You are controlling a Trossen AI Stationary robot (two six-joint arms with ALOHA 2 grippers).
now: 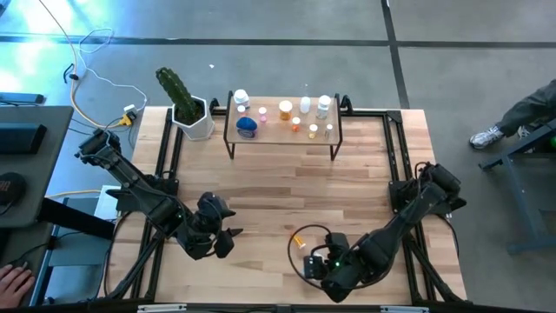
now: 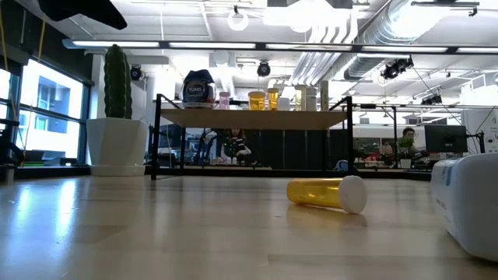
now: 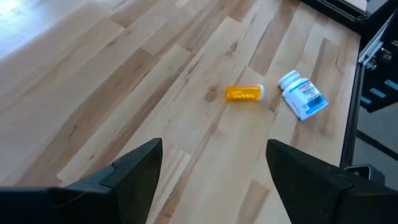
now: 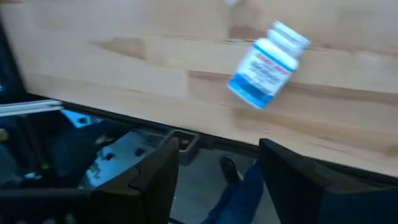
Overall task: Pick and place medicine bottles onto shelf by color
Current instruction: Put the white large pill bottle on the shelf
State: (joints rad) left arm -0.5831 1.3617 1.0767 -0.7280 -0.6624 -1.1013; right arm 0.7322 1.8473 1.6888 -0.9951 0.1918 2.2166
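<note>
An orange bottle point(image 3: 244, 93) with a white cap lies on its side on the table; it also shows in the low view point(image 2: 327, 193). Beside it, close to the table's near edge, a white bottle with a blue label point(image 4: 267, 65) lies on its side. My right gripper point(image 4: 217, 168) hangs open above the near edge, next to that bottle, with nothing between its fingers. My left gripper point(image 3: 214, 168) stands open over the near left of the table, pointing toward both bottles. Several bottles stand on the shelf point(image 1: 278, 132) at the far side.
A white pot with a green cactus point(image 1: 193, 117) stands left of the shelf. Black frame rails point(image 1: 165, 156) run along the table's left and right sides. A person's shoe point(image 1: 486, 136) shows beyond the far right corner, and a hand point(image 1: 10, 278) at the near left.
</note>
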